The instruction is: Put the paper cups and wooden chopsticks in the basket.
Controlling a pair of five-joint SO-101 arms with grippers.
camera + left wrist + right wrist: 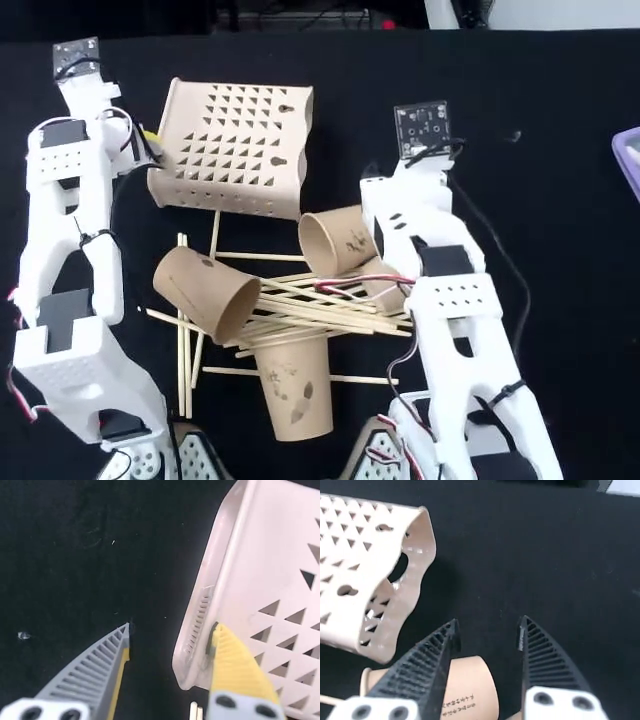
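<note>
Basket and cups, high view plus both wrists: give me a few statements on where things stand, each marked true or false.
1. The paper cups are all inside the basket. False: the paper cups lie on the table, outside the basket.
2. The left claw is open, with the basket's edge between its fingers. True.
3. The right claw is shut on a cup. False: the right claw is open, just above a cup and holding nothing.
4. The chopsticks lie scattered on the table, under and around the cups. True.
</note>
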